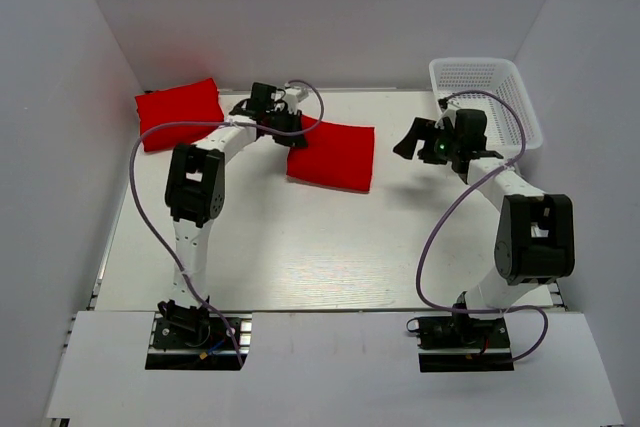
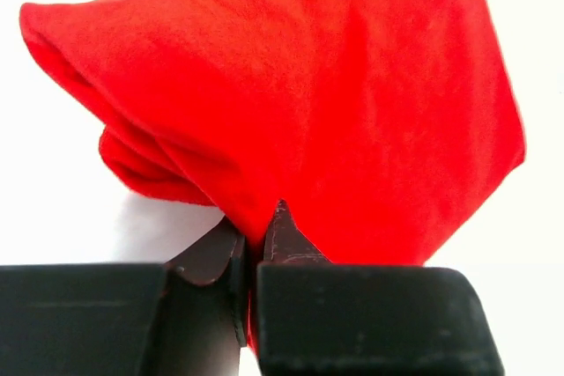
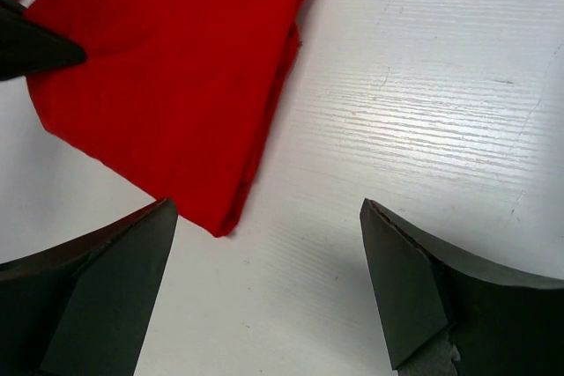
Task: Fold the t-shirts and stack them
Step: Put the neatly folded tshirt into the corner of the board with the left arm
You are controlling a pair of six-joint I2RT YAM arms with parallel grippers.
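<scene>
While the left end effector [image 2: 260,233] is clamped shut on the left edge of a folded red t-shirt [image 1: 335,157] lying mid-desk [image 1: 300,247], the right end effector [image 3: 267,213] hovers to the right of that shirt, jaws spread wide and holding nothing. A second folded red t-shirt [image 1: 180,113] lies at the far-left corner. A white mesh basket [image 1: 500,72] stands at the far right.

Near table [image 1: 300,247] lies open; the far side holds left t-shirt [image 1: 180,112], middle t-shirt [image 1: 338,157] and basket [image 1: 478,75].
</scene>
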